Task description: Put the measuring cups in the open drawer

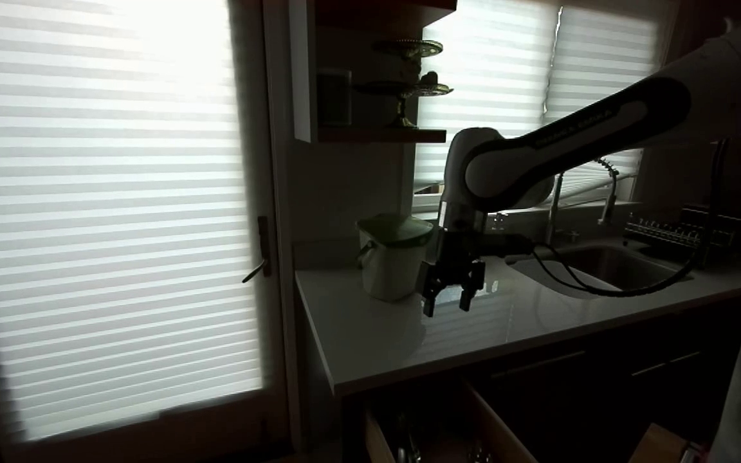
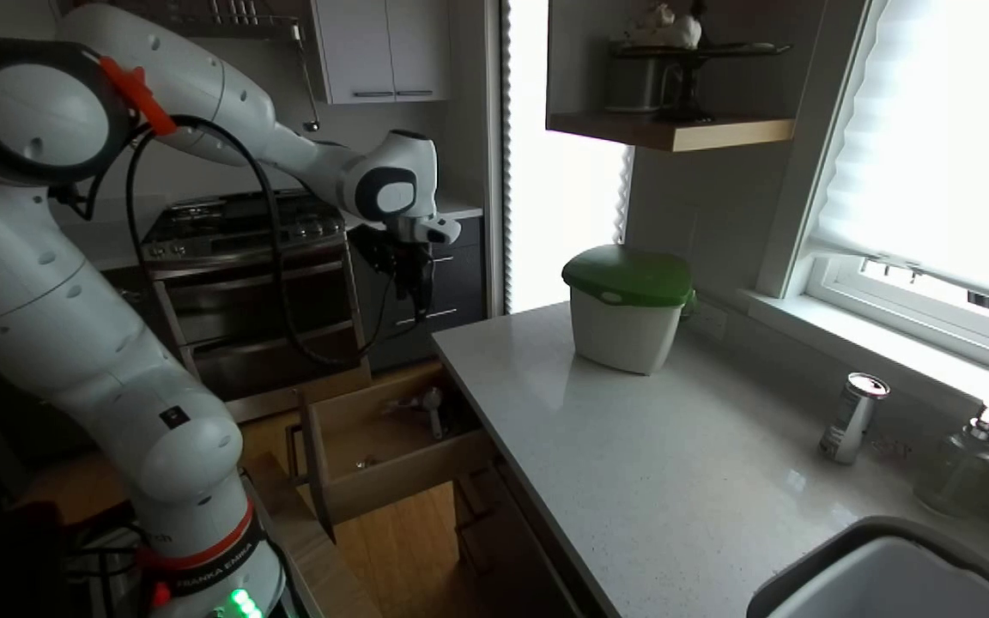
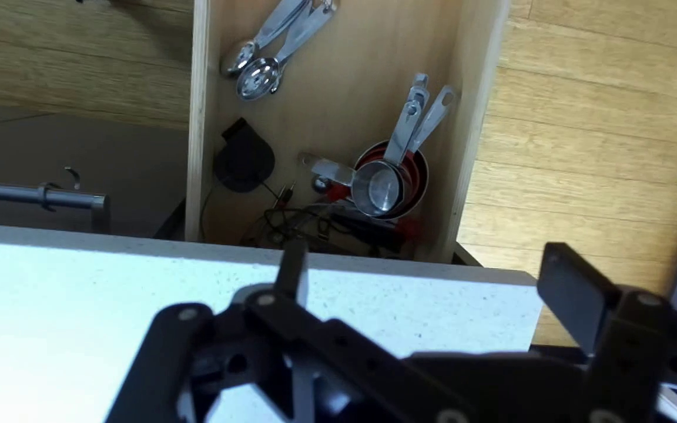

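The measuring cups (image 3: 377, 187) are metal, nested in a stack with long handles, and sit inside the open drawer (image 3: 472, 117) in the wrist view. They also show small in an exterior view (image 2: 433, 402). The drawer has light-brown wooden walls and shows in both exterior views (image 2: 400, 470) (image 1: 502, 427). My gripper (image 3: 429, 261) is open with nothing between its fingers. In the wrist view the fingers are over the corner of the countertop, beside the drawer. The gripper also shows in both exterior views (image 1: 448, 307) (image 2: 419, 300), raised above counter height.
Measuring spoons (image 3: 259, 77), a black round object (image 3: 244, 160) and cables share the drawer. The pale countertop (image 2: 632, 463) partly covers the drawer's inner end. A white bin with a green lid (image 2: 627, 318) stands on it. A can (image 2: 853, 418) and the sink (image 1: 608, 263) are farther along.
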Controlling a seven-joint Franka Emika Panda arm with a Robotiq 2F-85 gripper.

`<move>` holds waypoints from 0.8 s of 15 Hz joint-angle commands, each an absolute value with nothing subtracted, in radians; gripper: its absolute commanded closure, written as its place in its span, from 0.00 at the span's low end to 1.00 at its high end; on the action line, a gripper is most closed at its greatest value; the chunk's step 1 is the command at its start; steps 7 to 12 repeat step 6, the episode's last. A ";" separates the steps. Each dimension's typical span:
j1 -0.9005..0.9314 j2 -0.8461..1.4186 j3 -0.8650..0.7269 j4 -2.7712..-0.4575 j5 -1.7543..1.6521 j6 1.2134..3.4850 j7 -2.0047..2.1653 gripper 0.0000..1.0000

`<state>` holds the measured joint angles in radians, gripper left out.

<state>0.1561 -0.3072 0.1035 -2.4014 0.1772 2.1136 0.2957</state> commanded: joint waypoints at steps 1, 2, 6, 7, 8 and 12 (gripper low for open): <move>0.131 -0.383 0.109 -2.396 0.156 2.012 0.239 0.00; 0.131 -0.350 0.118 -2.396 0.182 2.065 0.258 0.00; 0.124 -0.380 0.117 -2.393 0.179 2.032 0.243 0.00; 0.124 -0.380 0.117 -2.393 0.179 2.032 0.243 0.00; 0.124 -0.380 0.117 -2.393 0.179 2.032 0.243 0.00; 0.124 -0.380 0.117 -2.393 0.179 2.032 0.243 0.00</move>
